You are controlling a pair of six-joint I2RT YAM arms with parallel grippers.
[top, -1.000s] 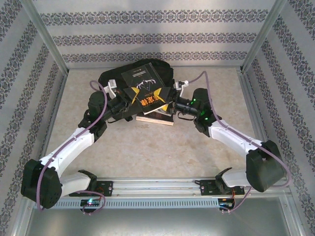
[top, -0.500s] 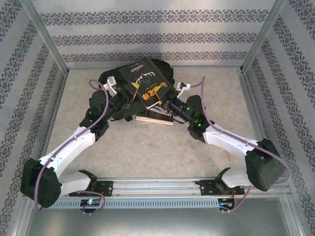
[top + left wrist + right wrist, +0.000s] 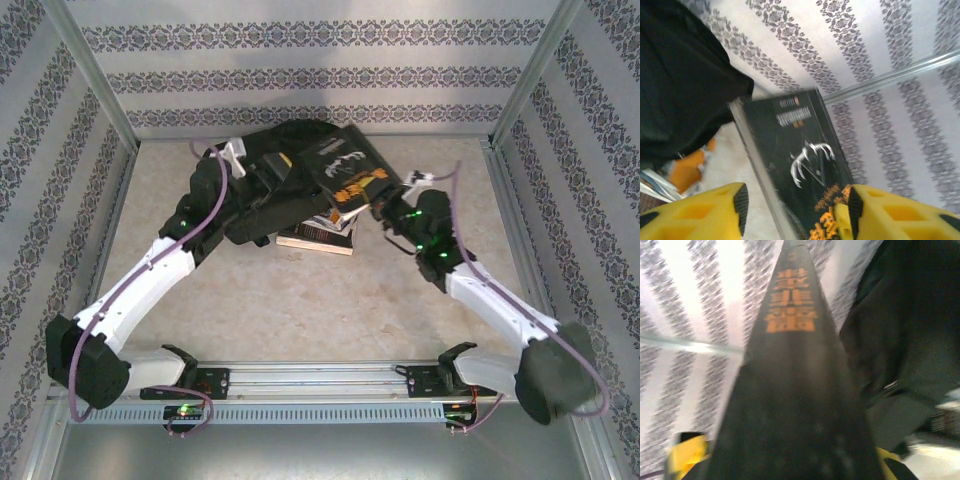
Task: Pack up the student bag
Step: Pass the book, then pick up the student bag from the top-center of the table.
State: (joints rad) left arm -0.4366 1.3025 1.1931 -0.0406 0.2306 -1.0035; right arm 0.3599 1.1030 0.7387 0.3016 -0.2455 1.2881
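The student bag (image 3: 262,205) is a black fabric backpack lying at the back middle of the table, also in the left wrist view (image 3: 680,75) and the right wrist view (image 3: 912,325). A black-covered book (image 3: 345,168) with orange lettering hangs tilted above it. My right gripper (image 3: 378,205) is shut on the book's lower end; its spine (image 3: 790,365) runs up between the yellow fingers (image 3: 687,452). My left gripper (image 3: 795,202) stands open beside the bag (image 3: 268,172). The book (image 3: 800,145) lies beyond its fingertips, and the left pad (image 3: 740,202) is apart from it.
A second book (image 3: 316,238) lies flat on the table just in front of the bag, partly under it. Patterned walls and metal frame posts (image 3: 520,75) close in the back and sides. Bare tabletop (image 3: 320,310) stretches toward the arm bases.
My left gripper has opened and let go of the book. My right gripper has closed on it and swung it to the right, over the bag.
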